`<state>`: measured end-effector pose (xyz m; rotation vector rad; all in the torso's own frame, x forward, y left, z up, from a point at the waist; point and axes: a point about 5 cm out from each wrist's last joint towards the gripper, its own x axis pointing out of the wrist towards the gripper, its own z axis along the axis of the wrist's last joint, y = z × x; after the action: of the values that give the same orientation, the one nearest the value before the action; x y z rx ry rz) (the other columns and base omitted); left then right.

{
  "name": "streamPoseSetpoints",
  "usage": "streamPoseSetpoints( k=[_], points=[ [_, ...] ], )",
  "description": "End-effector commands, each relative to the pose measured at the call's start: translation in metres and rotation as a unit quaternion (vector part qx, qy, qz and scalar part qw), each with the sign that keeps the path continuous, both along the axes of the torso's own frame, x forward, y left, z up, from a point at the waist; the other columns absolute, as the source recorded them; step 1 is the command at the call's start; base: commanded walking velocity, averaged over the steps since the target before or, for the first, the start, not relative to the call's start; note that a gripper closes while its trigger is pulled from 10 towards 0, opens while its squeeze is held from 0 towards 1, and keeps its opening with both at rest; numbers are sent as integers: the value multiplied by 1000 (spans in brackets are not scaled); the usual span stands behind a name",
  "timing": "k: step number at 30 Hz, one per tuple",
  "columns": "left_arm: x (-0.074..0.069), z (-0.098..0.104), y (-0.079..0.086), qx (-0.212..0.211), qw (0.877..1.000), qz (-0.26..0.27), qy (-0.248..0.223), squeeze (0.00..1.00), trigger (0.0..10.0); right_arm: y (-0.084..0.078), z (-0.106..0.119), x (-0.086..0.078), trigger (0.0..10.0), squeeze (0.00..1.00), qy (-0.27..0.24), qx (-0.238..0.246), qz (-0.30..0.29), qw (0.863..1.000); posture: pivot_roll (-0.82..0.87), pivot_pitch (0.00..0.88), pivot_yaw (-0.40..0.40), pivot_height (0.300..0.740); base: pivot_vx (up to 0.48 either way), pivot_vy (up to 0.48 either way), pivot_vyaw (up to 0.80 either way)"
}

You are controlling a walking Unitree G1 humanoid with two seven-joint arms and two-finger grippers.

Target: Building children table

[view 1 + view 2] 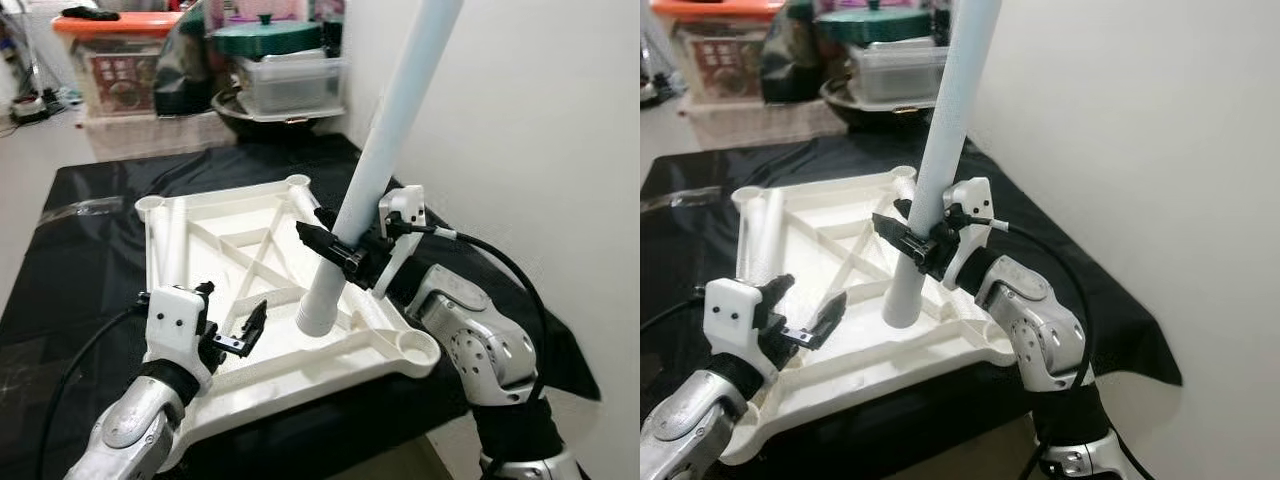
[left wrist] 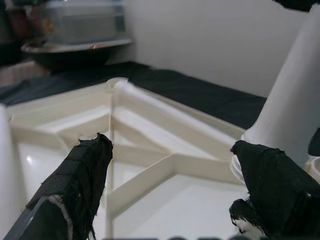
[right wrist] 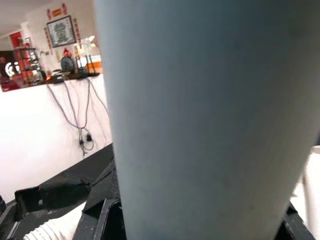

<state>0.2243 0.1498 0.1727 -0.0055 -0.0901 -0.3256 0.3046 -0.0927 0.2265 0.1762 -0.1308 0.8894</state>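
Observation:
A white children's tabletop lies upside down on the black-covered table, ribs facing up. My right gripper is shut on a long pale leg, which is tilted with its lower end just above the tabletop's ribs, left of the near right corner socket. In the right wrist view the leg sits between the fingers. My left gripper hovers open over the tabletop's near left part, holding nothing. Its fingers frame the ribs, with the leg beside them. Another white tube lies along the tabletop's left edge.
A white wall rises close on the right. Behind the table stand a clear storage box, a green-lidded pot, a dark wok and an orange-lidded box. The table's front edge is near my arms.

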Motion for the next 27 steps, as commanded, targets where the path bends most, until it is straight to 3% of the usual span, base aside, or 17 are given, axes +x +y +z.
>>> streamPoseSetpoints(
  k=[1,4,19,25,27],
  points=[
    [2,-4,-2,6,1000,0,4,0,10000,-5,1,1,10000,0,-9,-2,-13,1000,0,0,-31,740,0,-465,0],
    [3,-3,-2,-11,1000,4,0,0,10000,-5,1,1,10000,0,-11,-7,-9,1000,-2,0,-29,740,0,-310,0],
    [1,-12,-5,15,1000,0,11,0,10000,-4,0,1,10000,0,-27,-65,63,996,13,0,-51,740,0,0,0],
    [1,-11,-7,15,1000,-2,8,0,10000,-1,0,1,10000,0,-28,-67,70,995,14,0,-49,740,0,-436,0],
    [1,-9,-6,-6,1000,-1,5,0,10000,-1,1,2,10000,0,-31,-66,70,995,13,0,-48,740,0,0,0]
  ],
)
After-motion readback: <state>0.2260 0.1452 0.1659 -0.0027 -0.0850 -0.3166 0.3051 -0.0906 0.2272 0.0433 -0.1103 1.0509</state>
